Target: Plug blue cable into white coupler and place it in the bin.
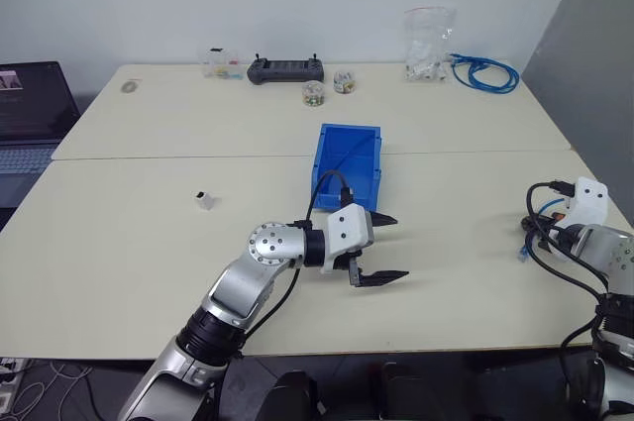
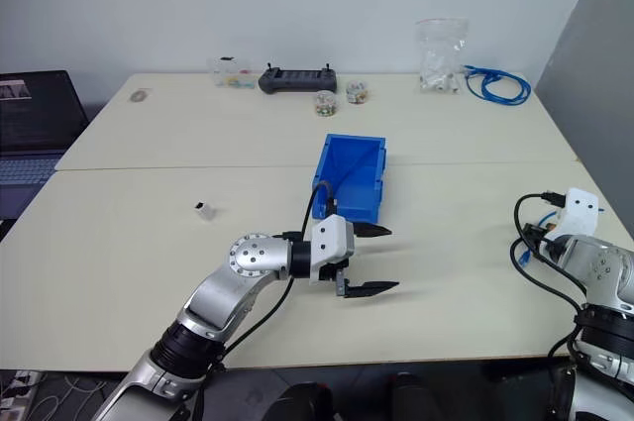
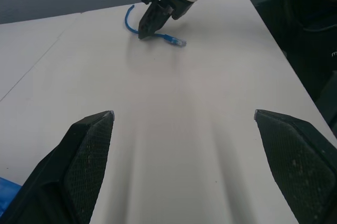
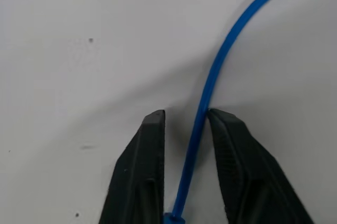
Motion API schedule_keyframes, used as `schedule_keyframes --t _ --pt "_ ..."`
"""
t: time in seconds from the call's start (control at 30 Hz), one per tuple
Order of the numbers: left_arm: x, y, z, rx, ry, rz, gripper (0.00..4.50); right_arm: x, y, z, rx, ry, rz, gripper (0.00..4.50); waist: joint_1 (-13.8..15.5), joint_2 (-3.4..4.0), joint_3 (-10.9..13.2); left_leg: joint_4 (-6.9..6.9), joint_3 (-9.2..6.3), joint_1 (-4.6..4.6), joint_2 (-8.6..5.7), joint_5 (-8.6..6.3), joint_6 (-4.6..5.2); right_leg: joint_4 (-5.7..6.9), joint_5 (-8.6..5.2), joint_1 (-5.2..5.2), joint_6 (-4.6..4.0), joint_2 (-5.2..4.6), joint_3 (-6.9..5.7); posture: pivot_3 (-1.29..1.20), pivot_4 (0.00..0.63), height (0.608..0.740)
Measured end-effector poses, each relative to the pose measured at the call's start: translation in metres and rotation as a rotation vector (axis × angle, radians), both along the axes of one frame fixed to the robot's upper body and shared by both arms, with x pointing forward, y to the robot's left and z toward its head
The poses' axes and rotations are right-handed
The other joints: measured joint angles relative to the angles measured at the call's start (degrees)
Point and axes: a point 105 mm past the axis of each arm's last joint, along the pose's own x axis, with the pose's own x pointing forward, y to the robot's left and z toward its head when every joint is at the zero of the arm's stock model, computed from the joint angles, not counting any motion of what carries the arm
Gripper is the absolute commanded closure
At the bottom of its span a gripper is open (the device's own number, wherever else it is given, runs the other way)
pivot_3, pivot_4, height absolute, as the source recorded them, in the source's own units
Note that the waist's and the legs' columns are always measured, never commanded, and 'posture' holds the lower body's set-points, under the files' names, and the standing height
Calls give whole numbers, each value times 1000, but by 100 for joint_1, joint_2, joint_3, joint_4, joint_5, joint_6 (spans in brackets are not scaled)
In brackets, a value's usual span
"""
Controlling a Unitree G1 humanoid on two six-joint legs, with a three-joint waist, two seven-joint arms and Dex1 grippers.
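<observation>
A: Two surfaces (image 1: 149,134) butted together, with the seam running left to right just behind the bin (image 1: 349,165). The middle and front are mostly bare. Clutter sits along the far edge: controller (image 1: 286,69), two small jars (image 1: 313,94), clear bag (image 1: 428,45) and a coiled blue bundle (image 1: 485,74) at the far right.

B: Left gripper?

A: Left gripper (image 1: 381,248) sits just in front of the bin, pointing right, its fingers (image 3: 84,166) spread wide with nothing between them. Open surface lies to its right, all the way across to the right arm.

B: Right side?

A: Right gripper (image 3: 146,26) is down at the right edge of the surface, tips on or just over the top. Grey wall panel stands close beside that edge, so room there is tight.

B: Cable?

A: Cable (image 4: 210,81) lies on the surface by the right edge. In the right wrist view the strand runs straight up between the two fingers (image 4: 137,166). They are nearly closed around it: it touches the one, with a wide gap left at the other. It's not a firm clamp yet. The plug end (image 3: 178,40) lies back from the tips, flat on the surface.

B: Coupler?

A: Coupler (image 1: 204,200) stands alone left of centre, well apart from both grippers and left of the bin. Bin interior looks bare.
</observation>
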Motion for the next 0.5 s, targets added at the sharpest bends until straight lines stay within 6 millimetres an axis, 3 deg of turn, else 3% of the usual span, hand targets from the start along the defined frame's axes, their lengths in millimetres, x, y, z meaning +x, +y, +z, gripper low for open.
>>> schedule_keyframes --t 0.07,0.2,0.37,0.5 --pt "0 1 -1 2 3 4 0 1 3 0 30 -2 -20 4466 -11 1 0 0 1 0 1 0 0 2 0 -1 0 1 1 0 150 740" --pt "0 12 -9 31 19 26 0 4 17 2 88 -15 -25 4466 -25 4 -2 -2 1 1 4 0 0 5 0 -5 -1 1 3 0 150 740" --pt "-1 42 -28 96 67 99 0 -2 54 13 189 -54 2 4466 -18 12 -4 -3 -10 0 3 0 0 15 0 -11 -1 0 -1 0 150 740" --pt "-2 57 -31 118 77 141 0 -9 90 10 290 -71 -4 4466 -6 14 -5 -2 -16 -1 1 0 0 18 0 -12 -2 -1 -4 0 150 740"
